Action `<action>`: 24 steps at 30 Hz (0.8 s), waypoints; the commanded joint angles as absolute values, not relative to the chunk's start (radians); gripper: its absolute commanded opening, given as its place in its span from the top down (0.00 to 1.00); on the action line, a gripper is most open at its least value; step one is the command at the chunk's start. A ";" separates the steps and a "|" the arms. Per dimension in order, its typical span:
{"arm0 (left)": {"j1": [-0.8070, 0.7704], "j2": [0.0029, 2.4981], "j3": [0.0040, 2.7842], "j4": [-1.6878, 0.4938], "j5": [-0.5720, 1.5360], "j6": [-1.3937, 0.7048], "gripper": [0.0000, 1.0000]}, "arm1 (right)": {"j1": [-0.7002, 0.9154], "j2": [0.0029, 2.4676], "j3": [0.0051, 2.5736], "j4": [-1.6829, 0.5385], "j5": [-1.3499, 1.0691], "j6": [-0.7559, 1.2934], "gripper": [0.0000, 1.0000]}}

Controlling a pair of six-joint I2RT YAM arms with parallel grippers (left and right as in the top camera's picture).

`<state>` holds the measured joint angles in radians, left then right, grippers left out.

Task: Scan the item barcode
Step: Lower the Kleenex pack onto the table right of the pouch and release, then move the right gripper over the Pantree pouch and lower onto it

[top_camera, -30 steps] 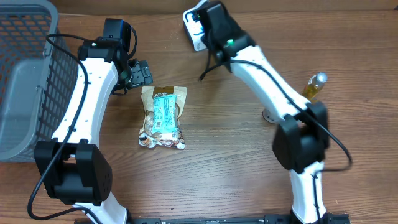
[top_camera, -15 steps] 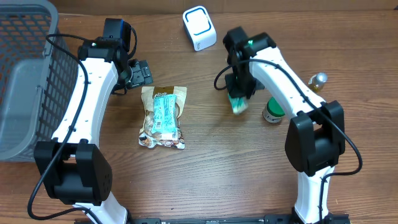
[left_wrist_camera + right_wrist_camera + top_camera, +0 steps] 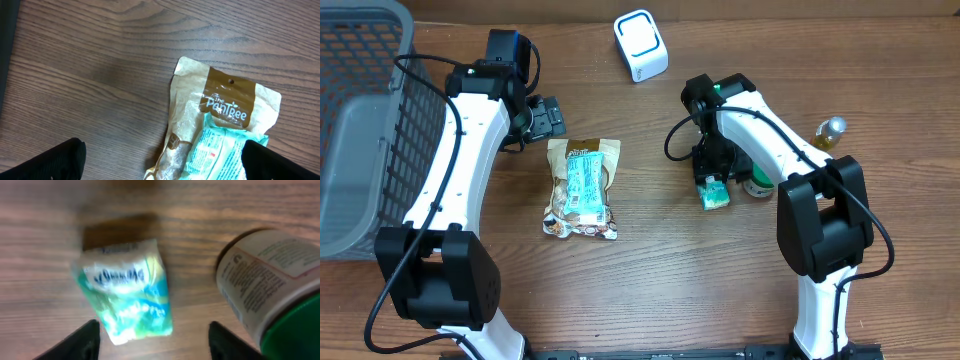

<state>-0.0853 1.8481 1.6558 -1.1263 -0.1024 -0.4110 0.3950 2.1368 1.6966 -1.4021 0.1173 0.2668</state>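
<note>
A small green and blue packet [image 3: 713, 192] lies on the wooden table, right of centre. My right gripper [image 3: 712, 166] hovers just above it. In the right wrist view the packet [image 3: 125, 290] rests on the wood, and the right gripper [image 3: 155, 342] stands open with its fingers apart from it. The white barcode scanner [image 3: 640, 45] sits at the back of the table. My left gripper [image 3: 545, 118] is open over the top edge of a tan snack bag [image 3: 580, 188]. In the left wrist view this gripper [image 3: 162, 162] holds nothing above the snack bag [image 3: 225, 125].
A green-lidded jar [image 3: 757, 180] stands right beside the packet, close to the right gripper, and shows in the right wrist view as the jar [image 3: 275, 285]. A yellow bottle [image 3: 827, 138] stands further right. A grey wire basket [image 3: 360, 130] fills the far left.
The right arm came away from the scanner with the packet, lowered it to the table beside the jar and opened its jaws. The left arm has not moved.
</note>
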 commanded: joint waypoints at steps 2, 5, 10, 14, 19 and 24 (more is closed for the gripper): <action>-0.094 1.834 1.669 -1.125 -0.111 -0.396 0.00 | 0.399 2.141 1.750 -1.462 0.041 0.281 0.30; -0.094 1.834 1.669 -1.125 -0.111 -0.396 0.01 | 0.400 2.133 1.818 -1.479 -0.054 0.281 0.28; -0.094 1.835 1.669 -1.125 -0.111 -0.396 0.01 | 0.405 2.124 1.900 -1.466 -0.281 0.280 0.25; -0.094 1.834 1.669 -1.125 -0.111 -0.396 0.01 | 0.413 2.125 1.902 -1.351 -0.516 0.280 0.00; -0.094 1.835 1.669 -1.125 -0.111 -0.396 0.00 | 0.443 2.125 1.898 -1.233 -0.616 0.259 0.00; -0.094 1.835 1.669 -1.125 -0.111 -0.396 0.00 | 0.495 2.125 1.897 -1.143 -0.615 0.262 0.00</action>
